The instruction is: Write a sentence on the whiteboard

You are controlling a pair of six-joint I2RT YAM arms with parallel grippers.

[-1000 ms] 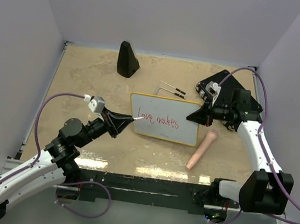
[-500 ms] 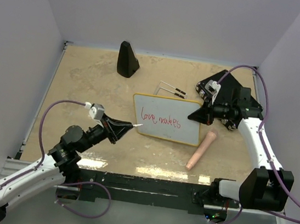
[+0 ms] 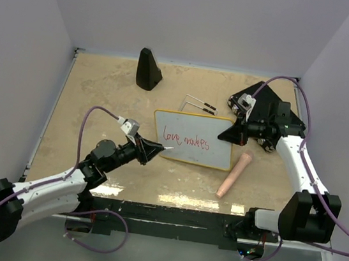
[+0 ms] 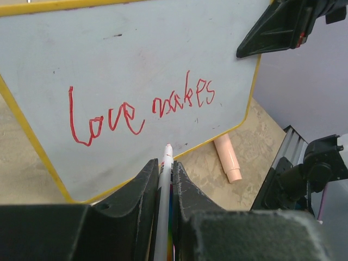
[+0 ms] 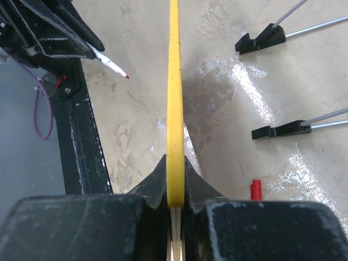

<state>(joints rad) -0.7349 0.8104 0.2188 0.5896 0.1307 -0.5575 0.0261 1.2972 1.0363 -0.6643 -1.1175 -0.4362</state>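
Place: robot lab bench, a boxed-in test cell.
Enclosure: plain pale walls (image 3: 196, 17) close off the back and both sides.
Surface: beige stone-pattern tabletop (image 3: 103, 89), with a black metal rail (image 3: 169, 217) along the near edge.
Rig: left arm (image 3: 52, 182) and right arm (image 3: 299, 163) mounted at that rail, with purple cables (image 3: 82, 134) looping loose.

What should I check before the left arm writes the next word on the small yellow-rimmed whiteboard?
1. Thin white red-tipped marker held by left gripper: ok, shut on it.
2. Small yellow-rimmed whiteboard clamped at its edge by right gripper: ok.
3. Marker tip touching board: not ok; right wrist view shows a gap.
4. Blank space below red handwritten sentence, "Love makes": ok.
5. Ink left: cannot tell.
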